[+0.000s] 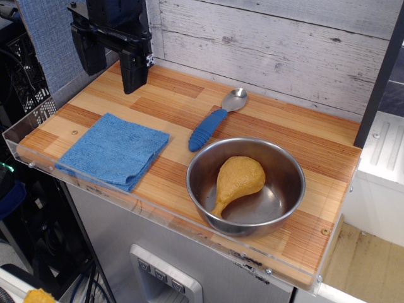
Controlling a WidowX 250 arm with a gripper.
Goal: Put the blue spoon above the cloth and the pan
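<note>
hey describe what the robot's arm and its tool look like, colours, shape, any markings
Only the lower end of the arm shows, at the top left. It is black and blocky, with flat angular faces. The tool has two thick, dark rectangular fingers hanging down from a black body. A small white mark or fitting sits on the edge of the nearer finger. No cables or other markings are visible.
</note>
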